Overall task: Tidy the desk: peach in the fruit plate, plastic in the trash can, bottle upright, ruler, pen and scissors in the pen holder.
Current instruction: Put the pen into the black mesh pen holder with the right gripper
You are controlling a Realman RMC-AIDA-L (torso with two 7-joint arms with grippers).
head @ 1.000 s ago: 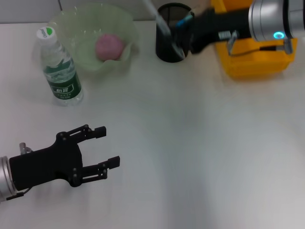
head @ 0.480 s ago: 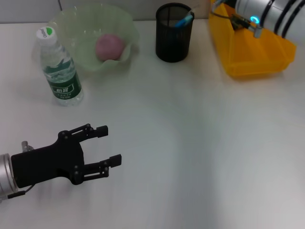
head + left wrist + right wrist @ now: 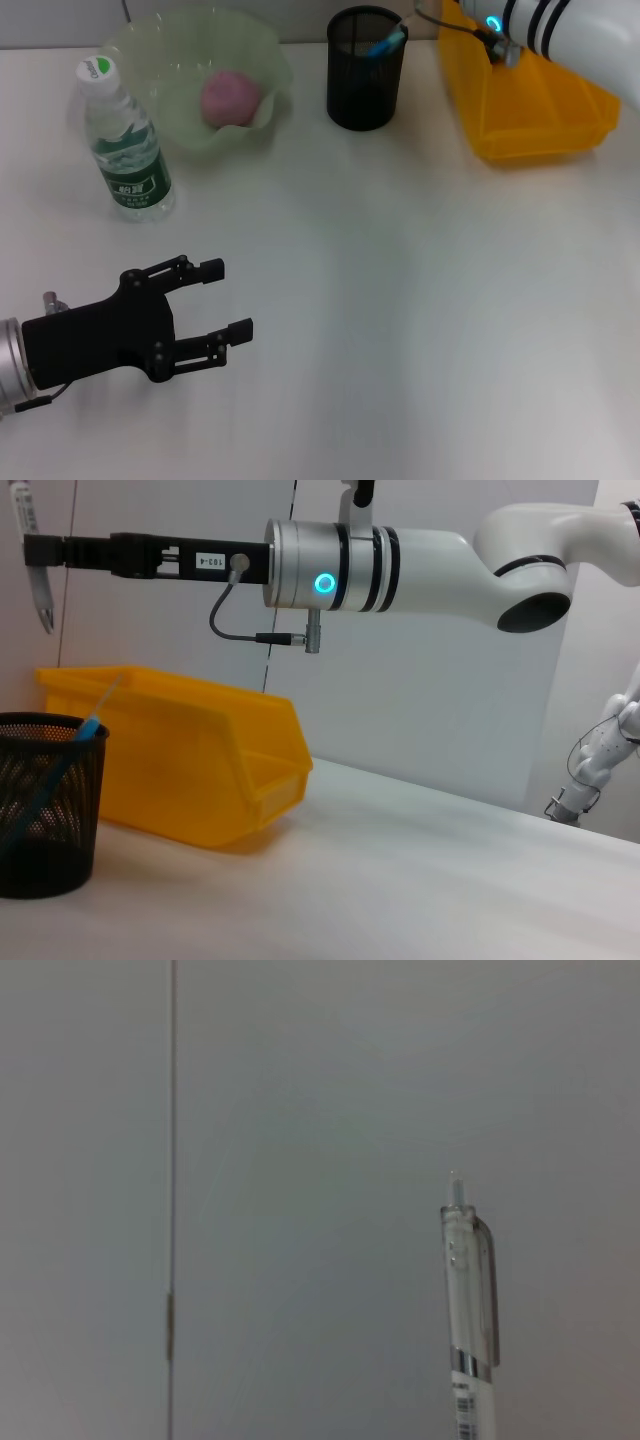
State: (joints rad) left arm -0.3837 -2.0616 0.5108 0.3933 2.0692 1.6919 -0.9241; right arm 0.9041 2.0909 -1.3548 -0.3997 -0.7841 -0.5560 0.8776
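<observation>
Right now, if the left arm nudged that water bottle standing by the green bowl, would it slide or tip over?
The water bottle stands upright, tall over a narrow base, so a push near its green cap would probably tip it. It looks filled with water, so a low push would more likely slide it. Once down, its round body would probably roll. The left gripper is apart from it, jaws open.

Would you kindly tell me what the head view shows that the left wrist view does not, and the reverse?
Only the head view shows the upright bottle, the peach in the fruit plate, and the open left gripper. Only the left wrist view shows the right gripper holding a pen in the air. Both show the pen holder and the yellow bin.
</observation>
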